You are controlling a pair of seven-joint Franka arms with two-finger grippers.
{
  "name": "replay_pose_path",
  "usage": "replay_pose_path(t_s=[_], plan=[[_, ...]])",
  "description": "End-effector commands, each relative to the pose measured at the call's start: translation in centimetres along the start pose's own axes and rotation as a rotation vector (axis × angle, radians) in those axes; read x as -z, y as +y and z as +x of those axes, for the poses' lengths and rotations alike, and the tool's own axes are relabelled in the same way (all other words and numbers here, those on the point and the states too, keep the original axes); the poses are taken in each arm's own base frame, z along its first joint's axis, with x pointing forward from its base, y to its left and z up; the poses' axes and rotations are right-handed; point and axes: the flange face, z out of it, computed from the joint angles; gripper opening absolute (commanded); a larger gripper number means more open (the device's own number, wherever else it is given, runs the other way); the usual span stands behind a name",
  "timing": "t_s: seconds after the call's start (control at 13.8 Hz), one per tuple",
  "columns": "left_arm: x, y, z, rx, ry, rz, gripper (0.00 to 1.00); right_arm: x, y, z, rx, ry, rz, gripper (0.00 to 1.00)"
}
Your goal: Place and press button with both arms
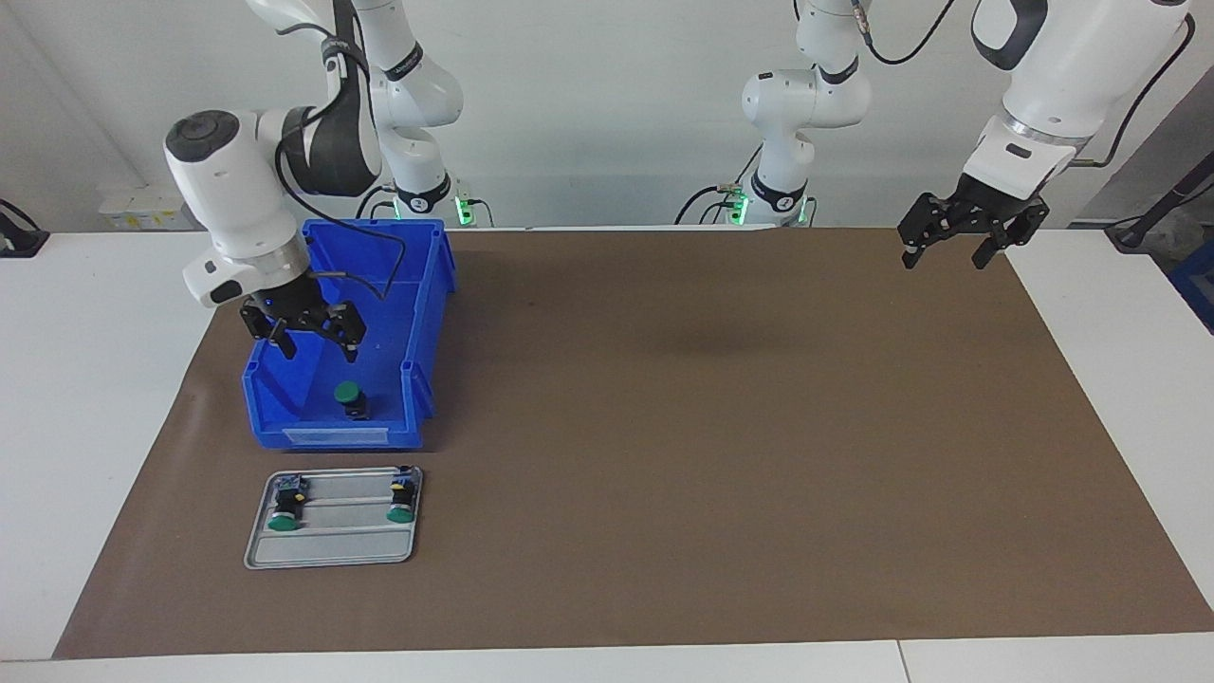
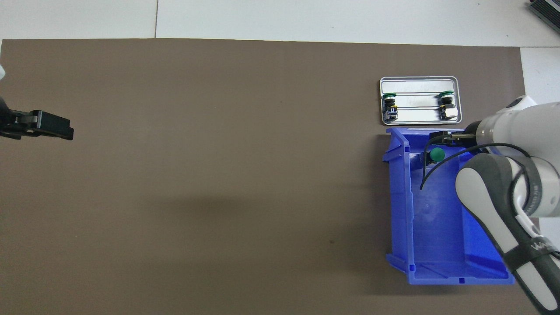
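A green-capped button (image 1: 349, 398) stands cap up on the floor of a blue bin (image 1: 417, 313), at the bin's end farther from the robots; from overhead the button (image 2: 436, 154) shows there too. My right gripper (image 1: 318, 349) hangs open above the bin, well higher than the button and apart from it, with nothing between its fingers. My left gripper (image 1: 946, 258) waits open and empty, raised over the brown mat's corner at the left arm's end. In the overhead view the left gripper (image 2: 57, 127) shows only at the frame's edge.
A small silver tray (image 1: 332, 555) lies just farther from the robots than the bin, holding two more buttons (image 1: 285, 507) (image 1: 403, 498) on their sides. A brown mat (image 1: 711, 427) covers the table. A cable loops from the right wrist over the bin.
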Motion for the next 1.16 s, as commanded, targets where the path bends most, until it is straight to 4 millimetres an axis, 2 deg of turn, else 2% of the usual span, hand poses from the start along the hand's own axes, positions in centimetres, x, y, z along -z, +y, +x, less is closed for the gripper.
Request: replay_pose_path(t_s=[0.0, 0.29, 0.51, 1.09], plan=[[0.2, -0.2, -1.0, 0.005, -0.005, 0.019, 1.0, 4.9, -0.7, 0.9, -0.02, -0.027, 0.024, 0.97], [0.2, -0.2, -1.0, 0.005, -0.005, 0.019, 1.0, 10.6, -0.8, 1.7, -0.016, -0.049, 0.014, 0.97], [0.2, -0.2, -1.0, 0.005, -0.005, 0.019, 1.0, 13.4, -0.8, 2.4, -0.014, -0.072, 0.006, 0.98], [0.2, -0.2, -1.0, 0.005, -0.005, 0.019, 1.0, 11.9, -2.7, 0.1, -0.016, -0.122, 0.0, 0.99]])
